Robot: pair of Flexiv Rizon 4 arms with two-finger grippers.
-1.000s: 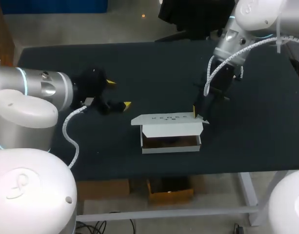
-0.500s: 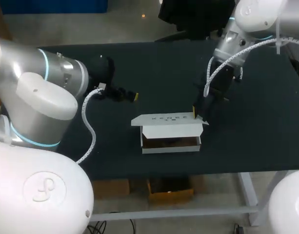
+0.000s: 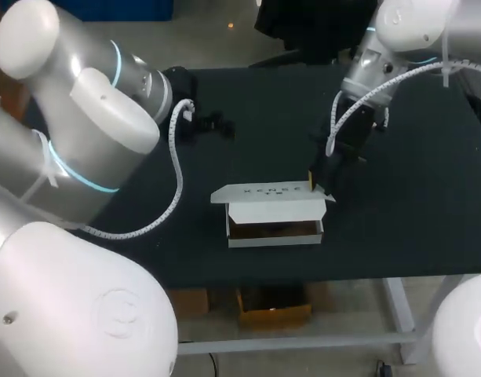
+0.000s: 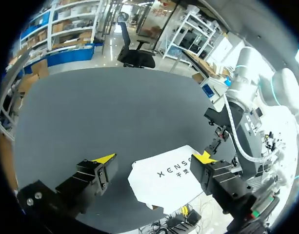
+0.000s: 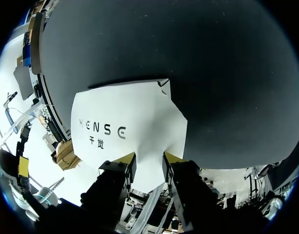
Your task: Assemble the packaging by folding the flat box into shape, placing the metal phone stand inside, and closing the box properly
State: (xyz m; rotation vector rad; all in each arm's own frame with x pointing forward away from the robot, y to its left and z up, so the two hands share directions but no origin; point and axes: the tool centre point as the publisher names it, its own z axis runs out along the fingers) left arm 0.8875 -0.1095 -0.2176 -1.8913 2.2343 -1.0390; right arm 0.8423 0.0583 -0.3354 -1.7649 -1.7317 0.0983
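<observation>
The white box (image 3: 275, 224) sits mid-table with its lid (image 3: 264, 191) held out flat over it. The inside (image 3: 273, 228) looks dark brown, and I cannot make out the phone stand. My right gripper (image 3: 314, 183) stands at the lid's right end. In the right wrist view the gripper (image 5: 149, 158) is part open, with a gap not filled by the edge of the white lid (image 5: 127, 126), so it is not shut on it. My left gripper (image 3: 219, 126) hangs behind and left of the box. In the left wrist view this gripper (image 4: 154, 157) is wide open and empty, with the lid (image 4: 171, 178) ahead of it.
The black table (image 3: 428, 212) has bare cloth on both sides of the box and behind it. My right arm (image 4: 237, 122) shows beyond the lid in the left wrist view.
My left arm has swung up and toward the back of the table, taking its open gripper away from the box's left side. The right gripper and the box have not moved.
</observation>
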